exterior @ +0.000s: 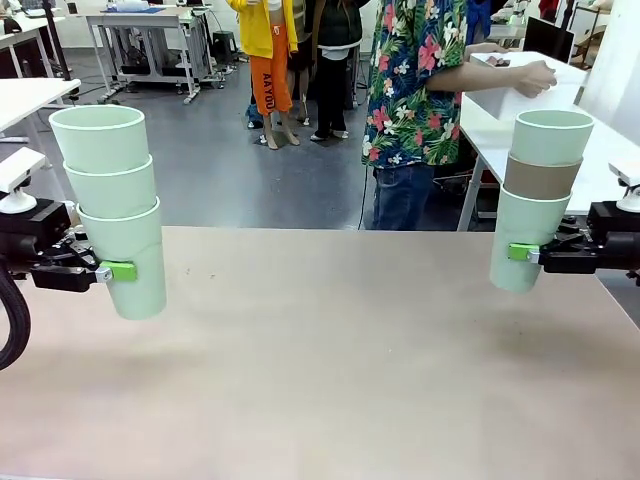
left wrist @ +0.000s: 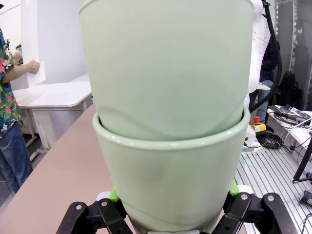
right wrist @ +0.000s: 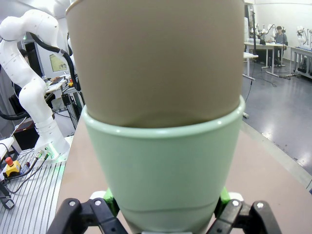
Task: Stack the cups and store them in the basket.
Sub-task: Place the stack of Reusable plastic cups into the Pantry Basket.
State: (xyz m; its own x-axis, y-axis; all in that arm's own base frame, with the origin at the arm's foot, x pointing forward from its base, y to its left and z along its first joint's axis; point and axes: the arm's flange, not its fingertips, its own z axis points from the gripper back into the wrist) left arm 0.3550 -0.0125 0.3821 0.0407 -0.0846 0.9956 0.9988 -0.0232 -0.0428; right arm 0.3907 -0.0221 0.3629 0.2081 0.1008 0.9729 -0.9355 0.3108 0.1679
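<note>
Holding stacks above the table [exterior: 330, 360]: left tool [exterior: 122, 271] grips mint cups [exterior: 110, 195], right tool [exterior: 518, 253] grips mint-brown-mint cups [exterior: 545, 175]

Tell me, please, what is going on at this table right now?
Each arm holds a stack of three cups upright over the table. The left gripper is shut on an all-mint stack, gripping its bottom cup. The right gripper is shut on a second stack, mint at bottom and top with the brown cup between. At the far side a person rests a hand on the white basket. The stacks are not yet joined or stored.
</note>
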